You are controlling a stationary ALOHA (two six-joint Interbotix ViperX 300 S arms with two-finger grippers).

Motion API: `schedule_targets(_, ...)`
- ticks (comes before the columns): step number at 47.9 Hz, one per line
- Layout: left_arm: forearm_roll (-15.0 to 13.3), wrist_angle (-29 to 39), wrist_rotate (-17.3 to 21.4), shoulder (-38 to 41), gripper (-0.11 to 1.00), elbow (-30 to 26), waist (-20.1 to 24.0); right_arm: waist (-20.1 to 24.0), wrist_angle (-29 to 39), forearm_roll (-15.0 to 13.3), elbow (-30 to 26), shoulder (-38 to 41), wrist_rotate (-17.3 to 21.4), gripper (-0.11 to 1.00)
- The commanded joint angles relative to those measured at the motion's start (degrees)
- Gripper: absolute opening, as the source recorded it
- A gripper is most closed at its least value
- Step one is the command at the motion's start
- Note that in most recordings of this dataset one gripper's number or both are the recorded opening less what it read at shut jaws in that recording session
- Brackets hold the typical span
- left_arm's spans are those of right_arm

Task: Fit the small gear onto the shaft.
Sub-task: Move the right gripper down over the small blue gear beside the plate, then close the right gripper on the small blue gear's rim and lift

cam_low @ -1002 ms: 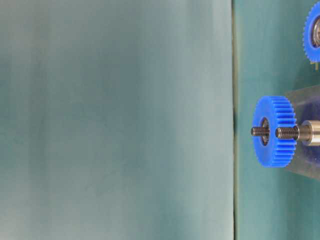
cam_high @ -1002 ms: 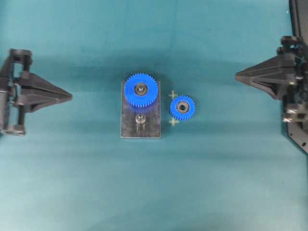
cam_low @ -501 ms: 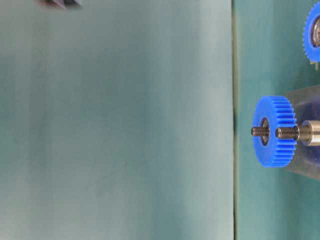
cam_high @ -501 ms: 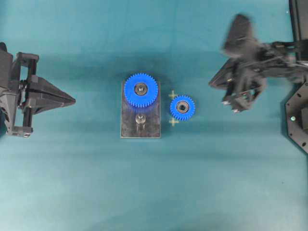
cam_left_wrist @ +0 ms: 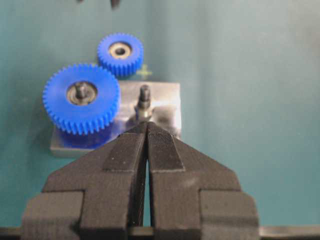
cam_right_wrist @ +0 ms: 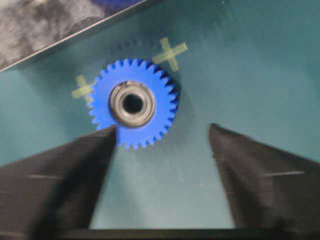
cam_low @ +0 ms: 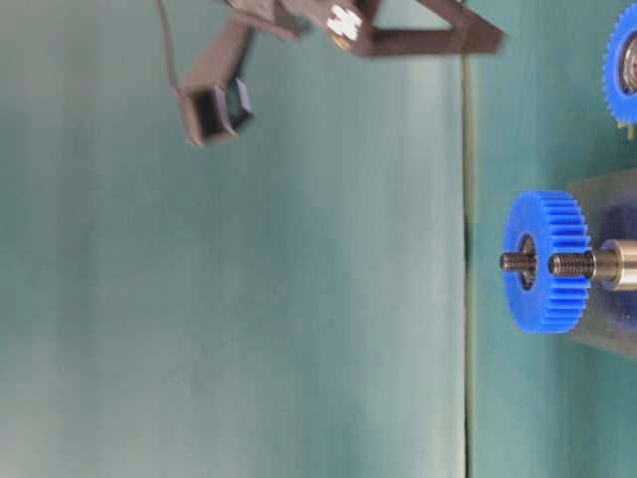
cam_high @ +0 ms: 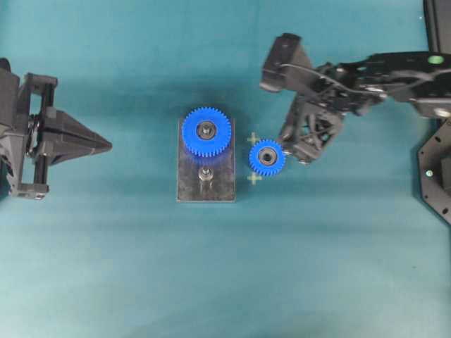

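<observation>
Progress is slight: nothing is fitted yet. Left gripper [cam_high: 106, 146] waits with fingers shut and empty, well apart from the work. On the grey plate [cam_high: 190, 186] the shaft [cam_high: 205, 173] stands upright and bare. Just beside it, the small gear [cam_high: 267, 157] lies flat on the desk, bore pointing straight up. Right gripper [cam_right_wrist: 162, 132] hangs spread beside it, one finger at its teeth, gripping nothing.

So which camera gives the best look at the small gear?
The right wrist view: the small gear fills it, teeth and hub clear. Overhead and left wrist views show it small; the table-level view only catches its edge.
</observation>
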Motion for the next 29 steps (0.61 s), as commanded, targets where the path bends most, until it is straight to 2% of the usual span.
schedule_targets(1,0.09,-0.26,0.09,0.09,0.00,-1.49,-0.26,0.62,-0.26,0.09,-2.11,1.93,-0.35,0.93)
schedule_targets(17,0.09,-0.26,0.09,0.62,0.00,-1.23,-0.44,0.79,2.02,0.00,-5.01,9.84,-0.26,0.90)
schedule_targets(29,0.18,-0.35,0.09,0.88,0.00,-0.97,-0.62,0.70,2.02,-0.79,-5.19,11.87,-0.09,0.90)
